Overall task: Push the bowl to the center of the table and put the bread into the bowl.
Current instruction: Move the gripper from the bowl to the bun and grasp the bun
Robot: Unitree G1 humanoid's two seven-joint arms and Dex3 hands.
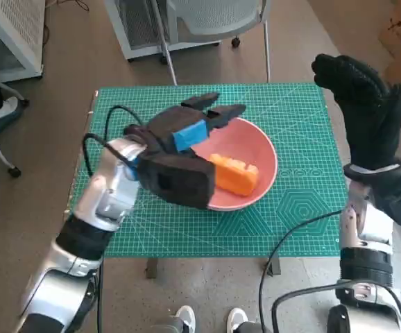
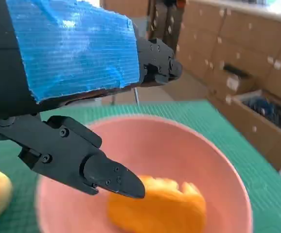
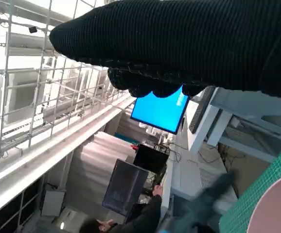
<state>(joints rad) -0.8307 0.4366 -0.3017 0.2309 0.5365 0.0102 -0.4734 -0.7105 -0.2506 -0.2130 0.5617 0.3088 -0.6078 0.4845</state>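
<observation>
Already the bread (image 1: pixel 234 174) lies inside the pink bowl (image 1: pixel 261 149), near mid-table on the green mat (image 1: pixel 304 215). Left hand (image 1: pixel 186 136) hovers over the bowl, fingers apart, holding nothing. Right hand (image 1: pixel 363 111) is raised off to the side, empty w/ fingers spread. Risk: left fingers clip the rim on retreat and drag the bowl off-center, or tip the bread out.

Head camera looks steeply down; both wrist cameras — left close, right upward — share the bowl (image 1: pixel 245 163).

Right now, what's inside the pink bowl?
The bowl holds one orange piece of bread. The left hand hovers over the bowl's left side, holding nothing, and hides that part of the inside.
</observation>
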